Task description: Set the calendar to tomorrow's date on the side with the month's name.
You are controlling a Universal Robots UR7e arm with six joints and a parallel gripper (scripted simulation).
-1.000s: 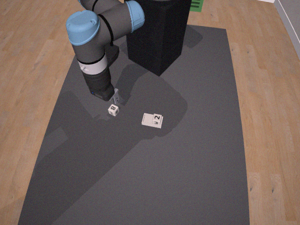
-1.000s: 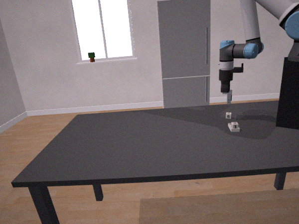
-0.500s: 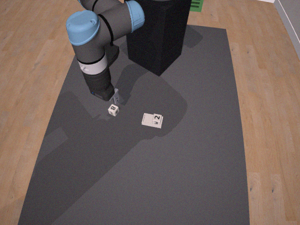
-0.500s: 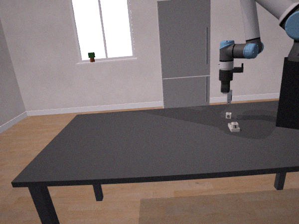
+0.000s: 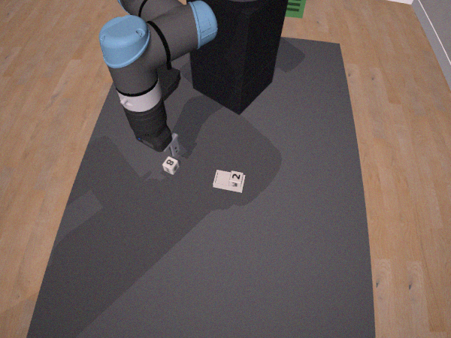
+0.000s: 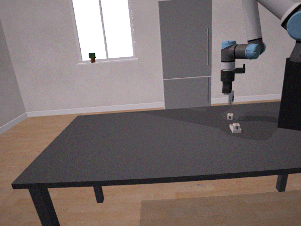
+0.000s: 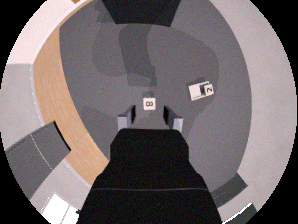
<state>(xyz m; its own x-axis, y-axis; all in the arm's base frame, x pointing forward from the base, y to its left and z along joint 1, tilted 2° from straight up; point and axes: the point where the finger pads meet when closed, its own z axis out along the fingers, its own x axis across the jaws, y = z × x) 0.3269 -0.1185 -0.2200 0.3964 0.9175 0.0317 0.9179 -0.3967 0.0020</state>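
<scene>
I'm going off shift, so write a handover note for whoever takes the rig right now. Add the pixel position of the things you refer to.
Claw point(image 5: 174, 150) point(image 6: 231, 100) point(image 7: 149, 111): open, holding nothing, above the loose cube.
Loose cube point(image 5: 171, 165) point(image 6: 230, 116) point(image 7: 149, 103): on the table beside the tray, 8 on top, a 6 facing the exterior view.
Tray point(image 5: 222, 178) point(image 6: 233, 129) point(image 7: 195, 92): on the table, one half unfilled. The other cube point(image 5: 236, 176) point(image 6: 236, 126) point(image 7: 209, 90) sits in the other half, 2 on top.
Done: one cube in the tray; date unfinished.
Left: seat the loose cube beside it, check tomorrow's digits are upright, let go.

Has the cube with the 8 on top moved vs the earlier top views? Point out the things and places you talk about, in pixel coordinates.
No. In the top view the cube with the 8 on top point(image 5: 171, 165) point(image 7: 149, 103) keeps its place left of the tray point(image 5: 222, 178) point(image 7: 195, 92).
</scene>
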